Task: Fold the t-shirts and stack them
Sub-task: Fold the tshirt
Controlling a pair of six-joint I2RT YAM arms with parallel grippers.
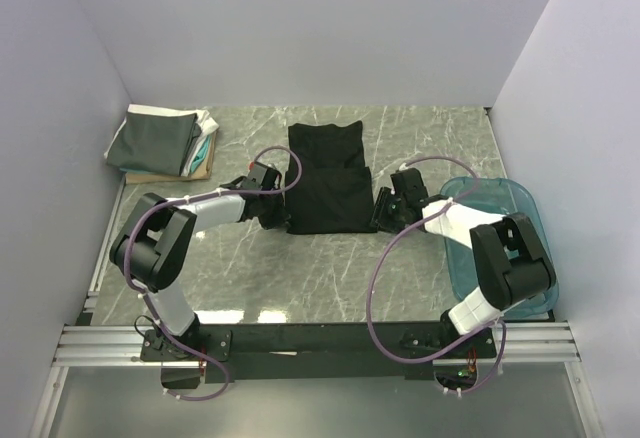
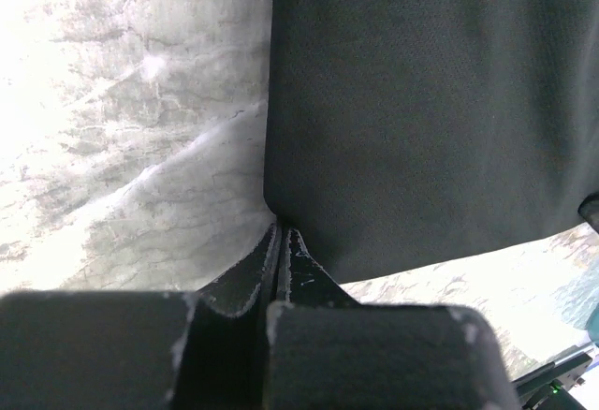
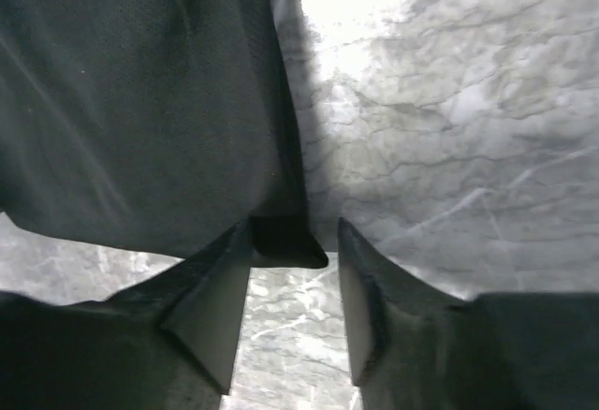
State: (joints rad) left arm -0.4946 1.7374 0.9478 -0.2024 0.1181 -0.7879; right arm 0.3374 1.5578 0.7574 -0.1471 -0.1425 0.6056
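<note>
A black t-shirt (image 1: pixel 328 180) lies partly folded on the middle of the marble table. My left gripper (image 1: pixel 281 214) is at its near left corner. In the left wrist view the jaws (image 2: pixel 281 230) are pressed together right at the corner of the black cloth (image 2: pixel 421 110). My right gripper (image 1: pixel 386 209) is at the near right corner. In the right wrist view it (image 3: pixel 295 232) is open, with the shirt's corner (image 3: pixel 140 101) lying between the fingertips, closer to the left finger (image 3: pixel 220 293).
A stack of folded shirts sits at the far left, dark grey (image 1: pixel 155 141) on top, with white, teal and tan edges (image 1: pixel 204 150) showing beneath. A translucent teal tub (image 1: pixel 522 201) stands at the right, behind the right arm. Grey walls close in three sides.
</note>
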